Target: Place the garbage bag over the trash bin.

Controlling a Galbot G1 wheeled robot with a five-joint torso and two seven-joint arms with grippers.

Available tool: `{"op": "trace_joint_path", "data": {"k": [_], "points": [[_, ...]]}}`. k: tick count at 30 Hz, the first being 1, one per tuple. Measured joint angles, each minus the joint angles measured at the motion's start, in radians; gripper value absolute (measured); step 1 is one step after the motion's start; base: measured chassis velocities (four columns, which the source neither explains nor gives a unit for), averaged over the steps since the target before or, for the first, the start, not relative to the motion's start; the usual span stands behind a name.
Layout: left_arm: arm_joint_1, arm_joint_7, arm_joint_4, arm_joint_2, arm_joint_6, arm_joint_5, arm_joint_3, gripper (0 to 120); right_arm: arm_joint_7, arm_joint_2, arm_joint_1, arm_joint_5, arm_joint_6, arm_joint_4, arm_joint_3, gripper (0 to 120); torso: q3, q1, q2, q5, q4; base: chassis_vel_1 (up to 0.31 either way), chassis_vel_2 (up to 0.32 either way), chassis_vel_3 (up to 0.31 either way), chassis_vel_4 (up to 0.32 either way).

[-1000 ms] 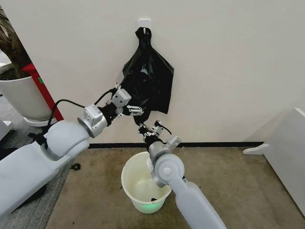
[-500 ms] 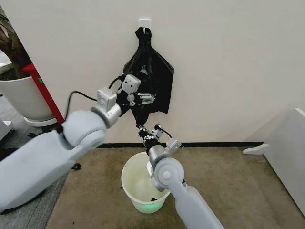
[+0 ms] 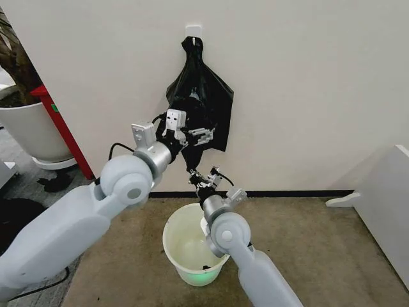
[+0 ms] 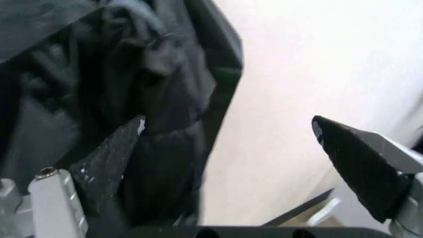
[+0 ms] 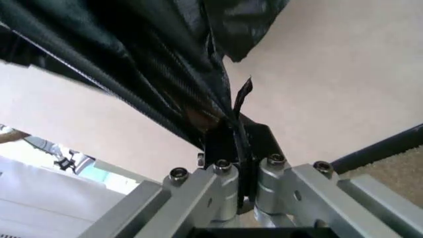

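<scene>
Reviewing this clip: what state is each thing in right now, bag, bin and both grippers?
garbage bag: hanging from a wall hook, not on the bin.
trash bin: upright on the floor, unlined.
left gripper: open, at the bag's middle.
right gripper: shut on the bag's bottom edge.

Ahead of me: a plain white wall (image 3: pixel 307 96) with a small white hook plate (image 3: pixel 193 29) near its top and a dark baseboard (image 3: pixel 300 192). Brown carpet (image 3: pixel 307 256) covers the floor. At my left, a large white plant pot (image 3: pixel 29 131) beside a red post (image 3: pixel 61 125). At my right, a white panel (image 3: pixel 383 204).
</scene>
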Motion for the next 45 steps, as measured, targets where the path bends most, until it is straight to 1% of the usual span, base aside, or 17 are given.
{"op": "trace_joint_path", "data": {"k": [6, 12, 16, 17, 20, 23, 26, 38, 45], "points": [[-0.025, -0.011, -0.004, -0.024, -0.009, -0.029, 0.004, 100, -0.009, -0.002, -0.013, -0.014, 0.0, -0.006, 0.004, 0, 0.0, 0.0, 0.0, 0.0, 0.0, 0.0, 0.0, 0.0, 0.0], [-0.045, -0.036, 0.002, -0.039, -0.013, -0.026, 0.019, 100, -0.01, -0.003, -0.018, -0.014, 0.0, -0.006, 0.012, 0, 0.0, 0.0, 0.0, -0.0001, -0.0001, 0.0, 0.0, 0.0, 0.0], [-0.017, -0.05, -0.057, -0.008, -0.013, -0.028, 0.002, 100, -0.01, -0.003, -0.022, -0.014, 0.0, -0.005, 0.02, 0, 0.0, 0.0, 0.0, -0.0002, 0.0, 0.0, 0.0, 0.0, 0.0], [-0.017, -0.05, -0.057, -0.008, -0.013, -0.028, 0.002, 100, -0.01, -0.003, -0.022, -0.014, 0.0, -0.005, 0.02, 0, 0.0, 0.0, 0.0, -0.0002, 0.0, 0.0, 0.0, 0.0, 0.0], [0.02, -0.051, -0.094, 0.025, -0.013, -0.027, -0.026, 100, -0.01, -0.003, -0.02, -0.014, 0.0, -0.005, 0.022, 0, 0.0, 0.0, 0.0, -0.0002, 0.0002, 0.0, 0.0, 0.0, 0.0], [0.053, -0.053, -0.106, 0.044, -0.013, -0.025, -0.051, 100, -0.01, -0.002, -0.016, -0.013, 0.0, -0.005, 0.022, 0, 0.0, 0.0, 0.0, -0.0002, 0.0003, 0.0, 0.0, 0.0, 0.0], [0.061, -0.054, -0.098, 0.043, -0.015, -0.025, -0.056, 100, -0.01, 0.0, -0.016, -0.014, 0.0, -0.005, 0.019, 0, 0.0, 0.0, 0.0, -0.0003, 0.0002, 0.0, 0.0, 0.0, 0.0], [0.026, -0.059, -0.019, -0.018, -0.027, -0.023, -0.044, 100, -0.011, 0.01, -0.031, -0.032, 0.0, 0.002, 0.006, 0, 0.0, 0.0, 0.0, -0.0001, 0.0001, 0.0, 0.0, 0.0, 0.0], [0.006, -0.074, -0.012, -0.035, -0.035, -0.025, -0.037, 100, -0.016, 0.01, -0.041, -0.042, 0.001, 0.002, 0.009, 0, 0.0, 0.0, 0.0, 0.0, 0.0001, 0.0, 0.0, 0.0, 0.0]]}}
